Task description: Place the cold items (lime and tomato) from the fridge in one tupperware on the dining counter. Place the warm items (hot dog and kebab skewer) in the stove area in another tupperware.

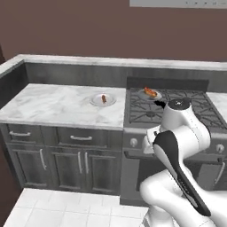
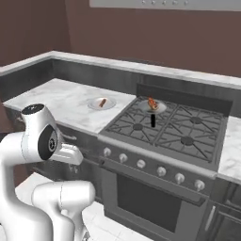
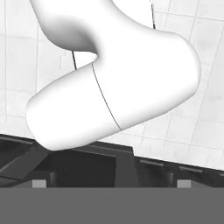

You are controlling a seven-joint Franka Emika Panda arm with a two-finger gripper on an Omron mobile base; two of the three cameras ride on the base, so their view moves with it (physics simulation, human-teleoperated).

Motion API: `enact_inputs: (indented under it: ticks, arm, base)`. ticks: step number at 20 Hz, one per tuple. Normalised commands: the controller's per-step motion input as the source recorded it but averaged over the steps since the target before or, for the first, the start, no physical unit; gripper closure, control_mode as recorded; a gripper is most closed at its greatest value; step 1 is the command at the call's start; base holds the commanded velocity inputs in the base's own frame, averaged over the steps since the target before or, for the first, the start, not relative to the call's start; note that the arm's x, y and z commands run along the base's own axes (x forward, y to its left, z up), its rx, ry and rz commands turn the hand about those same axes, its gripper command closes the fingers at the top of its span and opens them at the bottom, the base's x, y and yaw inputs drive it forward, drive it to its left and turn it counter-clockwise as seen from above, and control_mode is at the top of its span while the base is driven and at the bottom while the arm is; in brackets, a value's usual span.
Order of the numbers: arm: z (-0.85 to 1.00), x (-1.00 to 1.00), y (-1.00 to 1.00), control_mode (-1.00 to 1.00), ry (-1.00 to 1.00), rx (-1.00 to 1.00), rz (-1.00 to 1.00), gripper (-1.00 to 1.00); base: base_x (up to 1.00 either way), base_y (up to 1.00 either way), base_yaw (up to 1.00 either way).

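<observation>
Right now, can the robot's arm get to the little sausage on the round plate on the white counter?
No, the plate is too far off; the base must drive closer first. The small brown sausage lies uncovered on the round grey plate, with bare white marble counter around it and nothing standing in front. The arm is folded low, too, so it must also swing up and over.

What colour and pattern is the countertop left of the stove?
White marble with faint grey veining: the countertop shows best in the left base view.
</observation>
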Motion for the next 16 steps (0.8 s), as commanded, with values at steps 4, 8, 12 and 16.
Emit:
enact_inputs:
  ticks: [4,8,12,16]
  arm:
    - [0.0,0.0,0.0,1.0,0.0,0.0,0.0,-1.0]
    - [0.0,0.0,0.0,1.0,0.0,0.0,0.0,-1.0]
    - [0.0,0.0,0.0,1.0,0.0,0.0,0.0,-1.0]
    - [0.0,0.0,0.0,1.0,0.0,0.0,0.0,-1.0]
  base:
    - [0.34,0.82,-0.36]
    - [0.34,0.59,-0.38]
    - [0.49,0.53,-0.42]
    - [0.62,0.53,-0.39]
